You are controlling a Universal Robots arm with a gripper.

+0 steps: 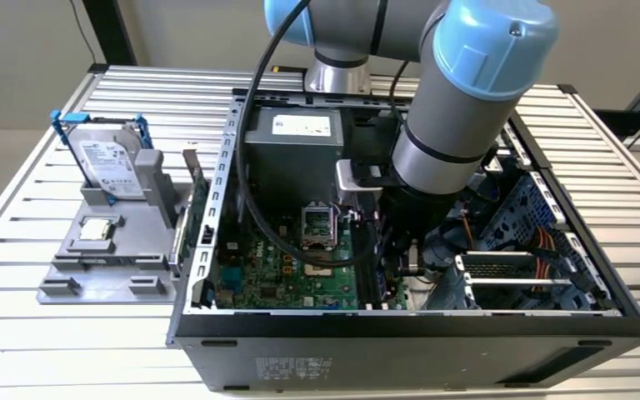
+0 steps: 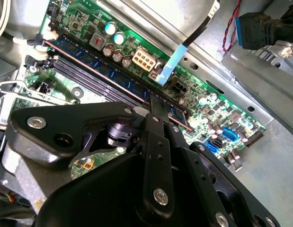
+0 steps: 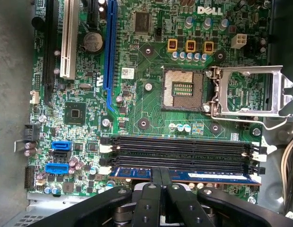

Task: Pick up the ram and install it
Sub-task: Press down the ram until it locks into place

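The grey and light-blue robot arm (image 1: pixel 453 125) reaches down into the open black computer case (image 1: pixel 409 325), which stands on the ribbed metal worktop (image 1: pixel 31 208). In both wrist views the black tool (image 3: pixel 161 177) sits directly over the ram, a thin, flat, bluish-green circuit-board stick (image 3: pixel 203 175) with a copper-coloured edge. The ram lies along the outermost of the long black memory slots (image 3: pixel 179 149) on the green motherboard (image 3: pixel 137 104), just beside the empty slots. The tool's two narrow black fingers (image 3: pixel 157 176) stand close together across the middle of the stick and meet it there, clamped on the ram as far as the first wrist view shows. In the second wrist view the ram (image 2: pixel 99 64) runs diagonally, with a finger (image 2: pixel 158 106) resting on its upper edge.

The open silver processor socket (image 3: pixel 184 90) lies near the slots, its metal retaining frame (image 3: pixel 250 92) swung aside.

At the exterior view's left, a grey plastic fixture (image 1: pixel 103 250) on the worktop holds a silver hard drive in a blue bracket (image 1: pixel 109 162) upright and a small square silver chip (image 1: pixel 97 227) lying flat.
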